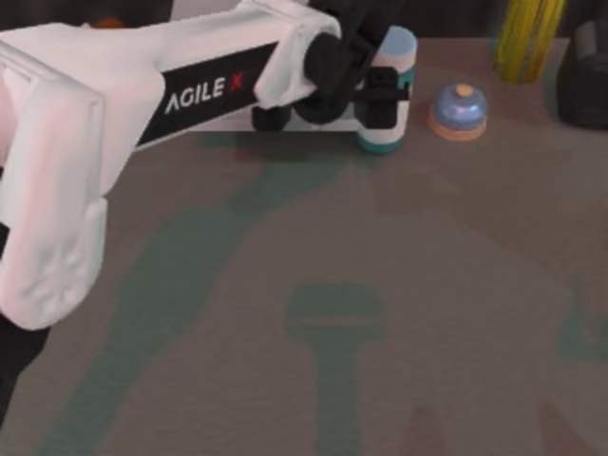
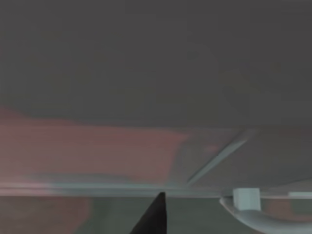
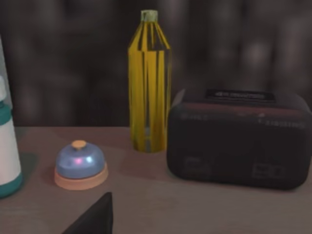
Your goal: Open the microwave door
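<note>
The microwave door (image 2: 156, 63) fills the left wrist view: a grey translucent window with the pinkish interior floor (image 2: 87, 151) showing through it. Its pale curved handle (image 2: 258, 217) sits along the door's lower frame, a little aside from the dark tip of my left gripper (image 2: 153, 219). In the top view my left arm reaches across the table's far left to the far middle and hides most of the microwave (image 1: 313, 120); my left gripper (image 1: 378, 93) is at the microwave's right end. My right gripper (image 3: 97, 219) shows only as a dark tip low in its own wrist view.
A white bottle with a teal base (image 1: 391, 57) stands right beside the left gripper. Farther right are a blue bell on an orange base (image 1: 458, 111), a yellow bottle (image 1: 527, 38) and a dark box (image 3: 239, 141). Bare tabletop (image 1: 380, 285) spreads across the near half.
</note>
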Robot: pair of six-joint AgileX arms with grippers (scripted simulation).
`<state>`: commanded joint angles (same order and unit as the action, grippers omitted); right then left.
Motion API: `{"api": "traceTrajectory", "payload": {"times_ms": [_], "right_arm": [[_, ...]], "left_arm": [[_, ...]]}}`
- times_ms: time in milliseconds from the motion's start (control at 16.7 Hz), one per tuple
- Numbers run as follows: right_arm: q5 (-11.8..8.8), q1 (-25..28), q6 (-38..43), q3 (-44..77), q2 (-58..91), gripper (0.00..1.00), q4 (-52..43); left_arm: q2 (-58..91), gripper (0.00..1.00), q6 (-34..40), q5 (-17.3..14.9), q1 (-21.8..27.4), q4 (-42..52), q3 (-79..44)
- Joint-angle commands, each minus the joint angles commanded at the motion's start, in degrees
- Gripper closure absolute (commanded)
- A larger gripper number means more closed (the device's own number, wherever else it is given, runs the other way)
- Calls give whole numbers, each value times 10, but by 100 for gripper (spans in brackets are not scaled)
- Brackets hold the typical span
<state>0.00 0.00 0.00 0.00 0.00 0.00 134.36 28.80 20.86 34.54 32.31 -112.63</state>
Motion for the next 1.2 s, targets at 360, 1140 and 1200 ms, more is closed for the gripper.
{"api": "traceTrajectory", "payload": {"times_ms": [360, 1140, 1200], "right_arm": [[0, 0, 0, 0, 0, 0, 0], [0, 0, 0, 0, 0, 0, 0], [0, 0, 0, 0, 0, 0, 0]], "left_arm": [[0, 98, 0, 0, 0, 0, 0], [-34, 100, 7, 1, 20, -11, 59], [-42, 100, 10, 4, 19, -18, 70]]}}
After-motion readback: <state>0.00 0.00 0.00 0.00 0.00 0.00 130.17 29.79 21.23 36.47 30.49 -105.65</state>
